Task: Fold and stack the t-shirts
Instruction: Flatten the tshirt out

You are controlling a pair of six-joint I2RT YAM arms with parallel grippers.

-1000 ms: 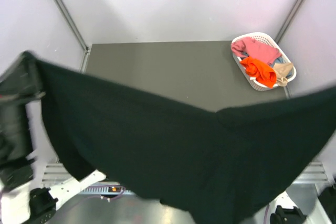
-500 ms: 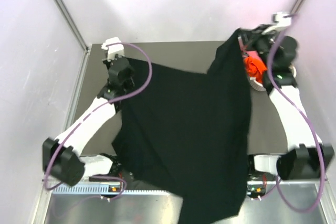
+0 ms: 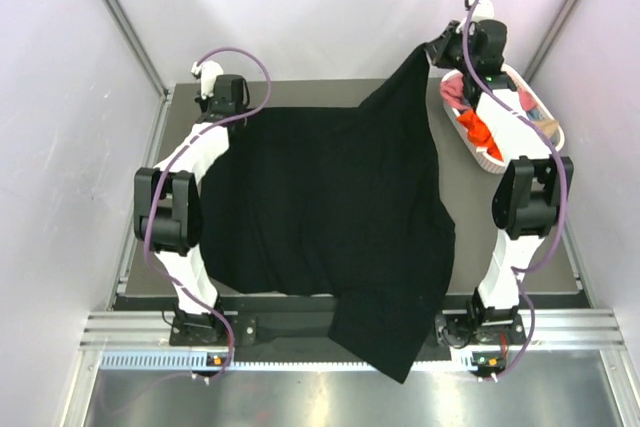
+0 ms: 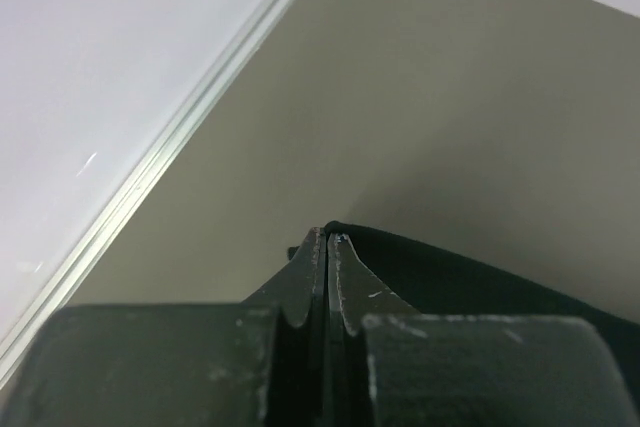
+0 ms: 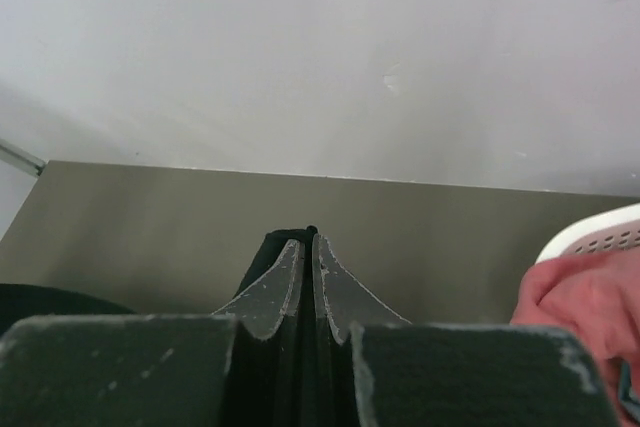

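**Q:** What's in the shot?

**A:** Overhead view: a large, plain black t-shirt is spread over most of a flat grey-olive tabletop. Its near part hangs off the front edge btwn the two arm bases.

**Q:** And the arms?

**A:** Both reach to the far side. The left gripper is raised off the table at the cloth's far-left corner. Its wrist cam shows the two fingers pressed together w/ a black edge pinched at the tips and the table well below. The right gripper is likewise clamped on a fold of black cloth, but raised higher off the table at far right. That corner rises in a peak just beside a white oval slatted plastic basket.

**Q:** Why hold it that way?

**A:** Prob. to draw the far edge taut across the table so the shirt lies flat for folding. The left corner isn't down yet; nor is the right one.

**Q:** Anything in the basket?

**A:** A crumpled pink shirt, a bright orange shirt and a bit of beige shirt, presumably waiting their turn.

**Q:** How far along?

**A:** Early, I'd judge: nothing is folded and no stack is visible. The next move calls for lowering both corners w/out snagging the basket. The front overhang likely needs pulling onto the table too.
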